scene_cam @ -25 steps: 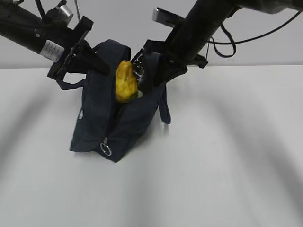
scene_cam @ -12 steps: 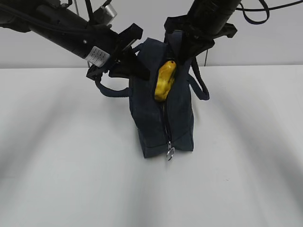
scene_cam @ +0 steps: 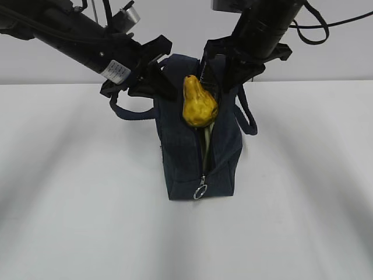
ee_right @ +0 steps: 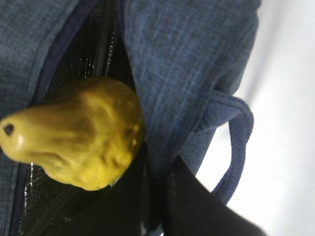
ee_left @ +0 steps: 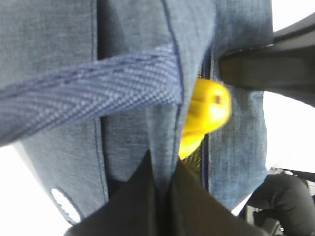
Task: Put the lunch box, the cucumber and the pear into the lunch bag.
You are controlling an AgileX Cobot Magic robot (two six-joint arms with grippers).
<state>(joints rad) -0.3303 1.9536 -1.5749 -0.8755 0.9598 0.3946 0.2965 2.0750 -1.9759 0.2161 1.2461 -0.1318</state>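
The dark navy lunch bag (scene_cam: 182,153) stands upright on the white table (scene_cam: 76,221), its zipper open down the front to the ring pull (scene_cam: 200,192). The lumpy yellow pear (scene_cam: 199,103) sticks out of the bag's mouth, neck up. My left gripper (scene_cam: 168,86) is shut on the bag's left top edge; in the left wrist view its jaws (ee_left: 162,164) pinch a fold of navy fabric beside the pear (ee_left: 207,109). My right gripper (scene_cam: 225,80) is shut on the right top edge, pinching the bag's wall (ee_right: 160,157) next to the pear (ee_right: 81,132). The lunch box and cucumber are hidden.
One handle loop (scene_cam: 125,109) hangs at the bag's left, another (scene_cam: 247,116) at its right. A handle strap (ee_left: 93,93) crosses the left wrist view, with the white logo (ee_left: 65,204) below it. Dark lining (ee_right: 88,54) shows inside the mouth.
Both grippers have swung the bag to the right and stood it upright. The pear has shifted from leaning in the mouth to standing neck up, higher out of the opening.
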